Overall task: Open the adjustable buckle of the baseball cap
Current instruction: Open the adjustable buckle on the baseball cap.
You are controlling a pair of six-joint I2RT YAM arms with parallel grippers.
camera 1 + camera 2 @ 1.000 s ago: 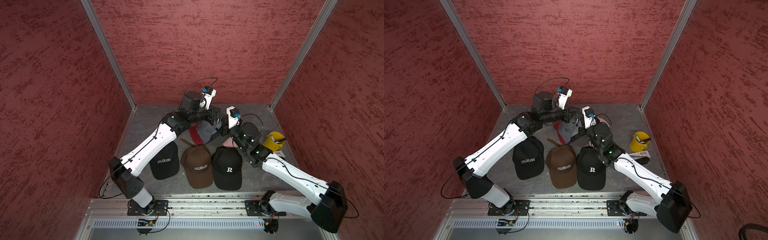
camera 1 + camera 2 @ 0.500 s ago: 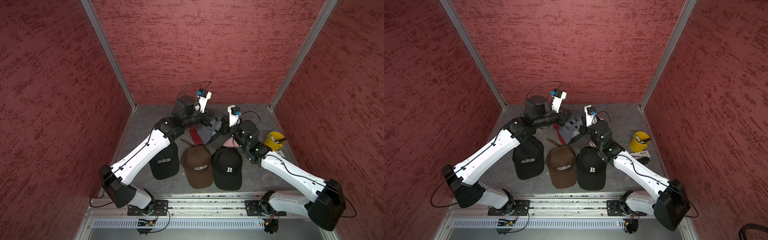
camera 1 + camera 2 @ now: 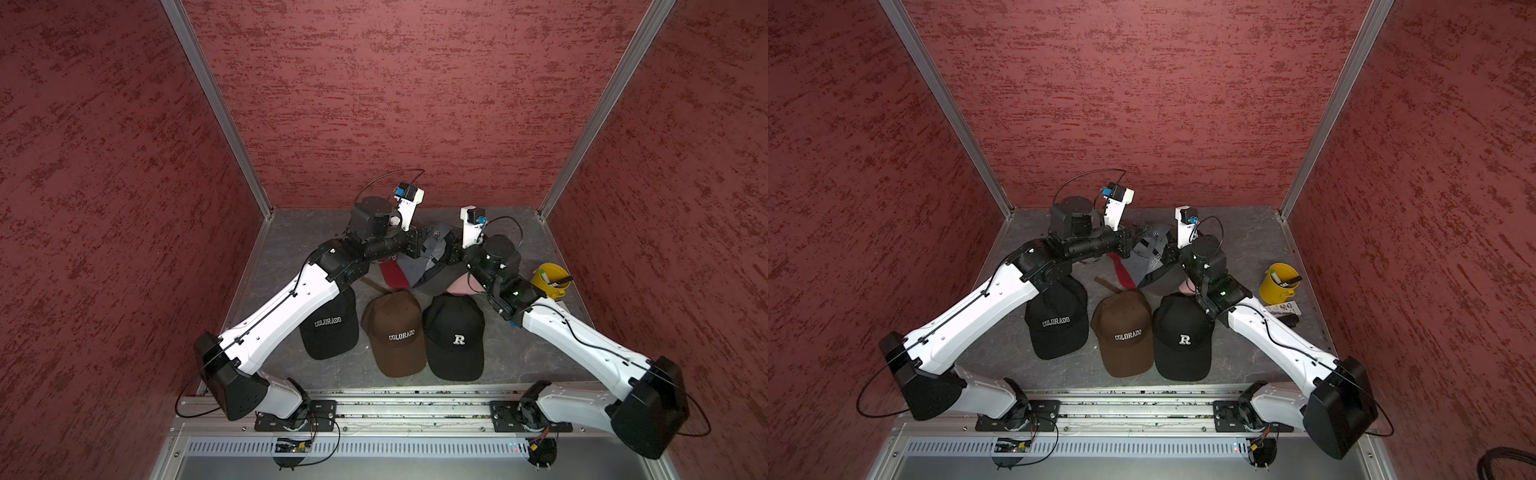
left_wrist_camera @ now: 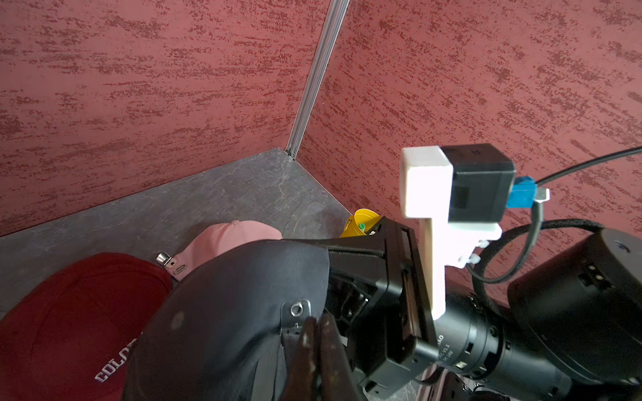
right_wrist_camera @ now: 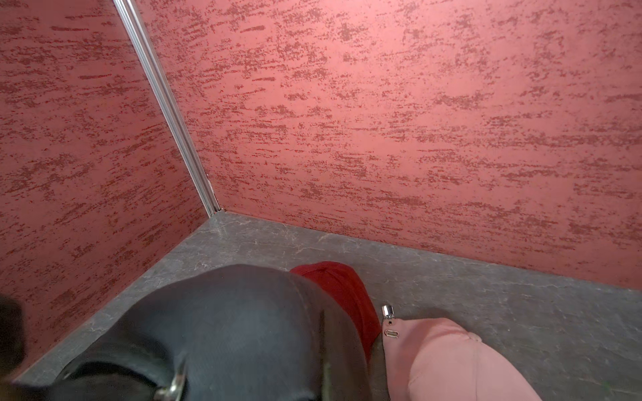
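Top views, cap: the grey cap hangs clear of the worktop at upper centre in both top views, strung between the two arm tips.
Top views, grip: left jaws and right jaws look closed on the grey cap from opposite sides, but the fingertips are too small to check here.
Top views, change: over the last second the left tip and the right tip have stayed almost in place, and the cap looks stretched no tighter.
Top views, others: a black cap, a brown cap and a lettered cap lie in a row at lower centre. The red cap and pink cap lie under the lifted one, and the yellow cup is at right.
Left wrist view, buckle: a metal plate with a round hole, likely the buckle, sits on the cap's rear edge at lower centre.
Left wrist view, grip: left jaws are pressed together just below that plate. I cannot tell whether they pinch strap or cloth. The right arm's black fingers clamp the cap's edge at centre right.
Right wrist view, cap: the grey cap fills the lower left. A metal glint at the bottom edge is probably the same buckle. The right jaws themselves show in part at bottom centre.
Meaning: the pull probably works the strap out of the buckle, which I judge not yet free.
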